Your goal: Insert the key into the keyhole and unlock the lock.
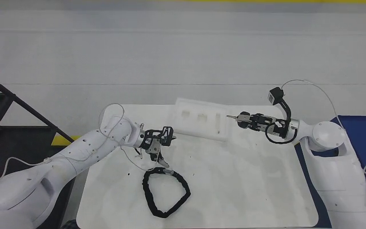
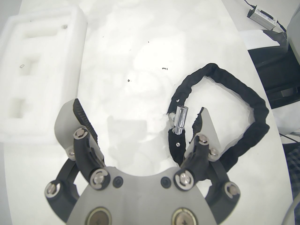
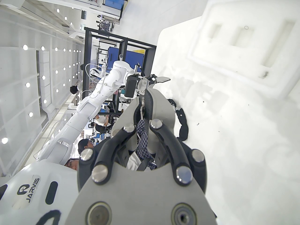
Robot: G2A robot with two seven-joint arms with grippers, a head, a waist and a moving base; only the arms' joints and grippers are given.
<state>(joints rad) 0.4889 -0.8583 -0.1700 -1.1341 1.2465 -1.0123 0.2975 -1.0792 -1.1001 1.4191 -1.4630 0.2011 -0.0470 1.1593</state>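
Observation:
A black fabric-sleeved chain lock (image 1: pixel 166 194) lies looped on the white table (image 1: pixel 257 183). Its chrome lock cylinder (image 2: pixel 180 120) joins the loop's two ends. My left gripper (image 2: pixel 140 115) hangs open just above that end of the chain, with one finger (image 2: pixel 204 122) beside the cylinder and nothing held. In the top view the left gripper (image 1: pixel 158 150) is over the top of the loop. My right gripper (image 1: pixel 243 118) is shut on the key (image 1: pixel 230 117), whose thin tip pokes out over the foam tray. The right gripper (image 3: pixel 146 94) has its pads pressed together on a metal piece.
A white foam tray (image 1: pixel 200 117) with several rectangular pockets lies at the table's far edge, between the two arms. A small ring (image 3: pixel 246 27) lies in one pocket. A power adapter (image 2: pixel 262 17) with its cable sits off the table.

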